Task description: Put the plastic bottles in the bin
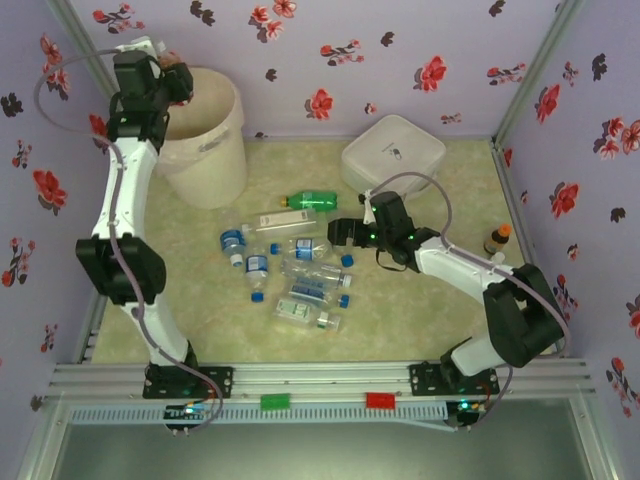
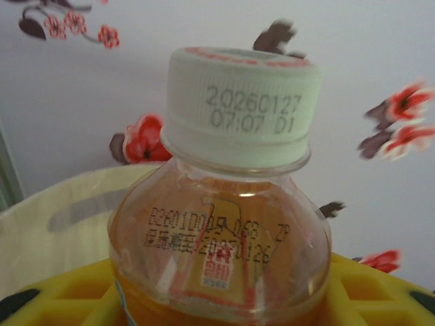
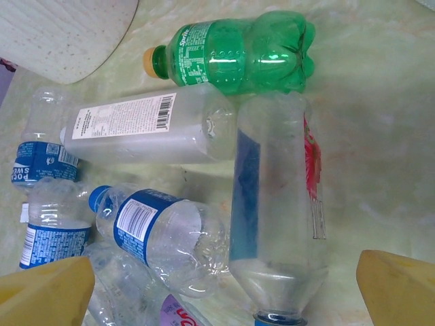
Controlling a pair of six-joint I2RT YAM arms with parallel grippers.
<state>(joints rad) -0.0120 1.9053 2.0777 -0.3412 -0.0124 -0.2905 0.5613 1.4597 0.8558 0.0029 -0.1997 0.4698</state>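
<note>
Left claw [image 1: 170, 72] clamped on white-capped amber bottle [image 2: 221, 238], hanging at rim of cream bin [image 1: 215, 150]; we judged bin mouth lay just below and beyond it. Right claw [image 3: 221, 288] spread wide above bottle pile [image 1: 290, 275] on table, nearer arm for it. Clear bottle with red-and-blue label [image 3: 279, 197] lay between its fingers, long axis running away from claw, cap end nearest; we reckoned jaws spanned its width. Green Sprite bottle [image 3: 238, 54] lay crosswise beyond.

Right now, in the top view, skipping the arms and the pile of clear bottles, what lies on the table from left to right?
bin → green bottle → white square box → small brown bottle with an orange cap
</note>
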